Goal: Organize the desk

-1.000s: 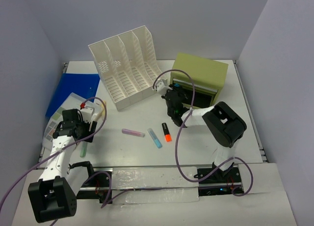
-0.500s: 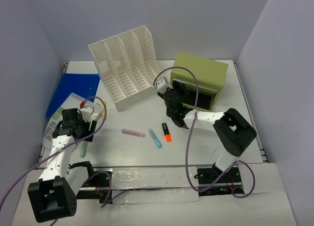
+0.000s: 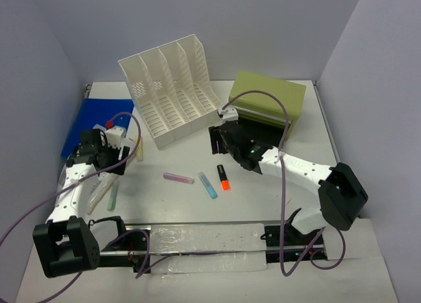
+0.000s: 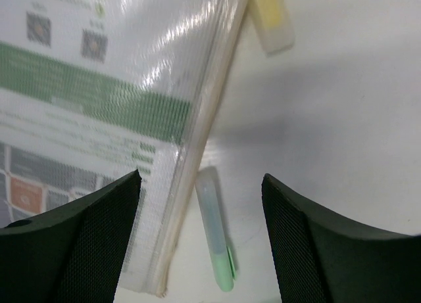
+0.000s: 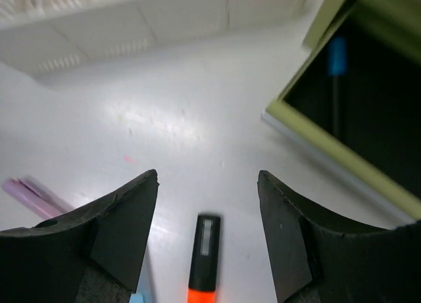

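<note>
Tidying is under way on the white counter [image 3: 164, 201], which fills the walled work area and carries everything else. Loose on its middle lie a pink highlighter [image 3: 179, 178], a blue highlighter [image 3: 208, 185] and an orange highlighter [image 3: 223, 177]. On the left, a green highlighter [image 4: 217, 237] lies just beside the edge of a clear sleeve [image 4: 99, 112] holding a printed sheet, with a yellow highlighter [image 4: 270, 20] further off and a blue folder [image 3: 99, 116] behind. At the back stand a white file rack [image 3: 172, 93] and an olive-green drawer box [image 3: 270, 99], whose drawer [image 5: 355, 119] is pulled out with a blue pen-like item inside.

The right end effector [image 5: 207, 178] hangs spread and empty between the drawer and the orange highlighter. The left end effector [image 4: 200, 185] is also spread wide, holding nothing, poised over the green highlighter.

My reading is that loose markers are being collected into the drawer, and the right arm is between carries. Its next move would call for lowering over the orange highlighter and pinching it across the barrel. The left would need to do the same on the green one while keeping a finger off the sleeve edge
</note>
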`<action>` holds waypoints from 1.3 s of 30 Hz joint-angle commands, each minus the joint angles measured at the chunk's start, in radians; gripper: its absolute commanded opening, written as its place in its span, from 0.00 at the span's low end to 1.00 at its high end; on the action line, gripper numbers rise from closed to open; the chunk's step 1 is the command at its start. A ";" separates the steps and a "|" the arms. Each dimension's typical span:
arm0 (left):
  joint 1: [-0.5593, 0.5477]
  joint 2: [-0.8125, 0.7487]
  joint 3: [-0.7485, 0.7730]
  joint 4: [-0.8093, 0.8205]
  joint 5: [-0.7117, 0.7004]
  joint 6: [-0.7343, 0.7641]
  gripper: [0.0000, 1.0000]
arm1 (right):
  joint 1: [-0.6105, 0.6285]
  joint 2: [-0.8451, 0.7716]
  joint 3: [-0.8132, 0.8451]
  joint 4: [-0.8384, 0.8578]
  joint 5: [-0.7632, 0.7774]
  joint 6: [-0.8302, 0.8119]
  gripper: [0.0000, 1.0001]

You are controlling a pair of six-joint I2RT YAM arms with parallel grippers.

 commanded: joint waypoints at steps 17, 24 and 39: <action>0.001 -0.061 -0.061 -0.058 -0.103 0.007 0.80 | 0.057 0.178 -0.054 -0.179 -0.053 0.217 0.67; 0.010 -0.172 -0.162 -0.073 -0.183 0.065 0.83 | 0.103 0.217 0.027 -0.305 0.014 0.224 0.66; 0.019 0.111 -0.137 -0.056 -0.143 0.211 0.57 | 0.135 0.245 0.118 -0.456 0.148 0.244 0.66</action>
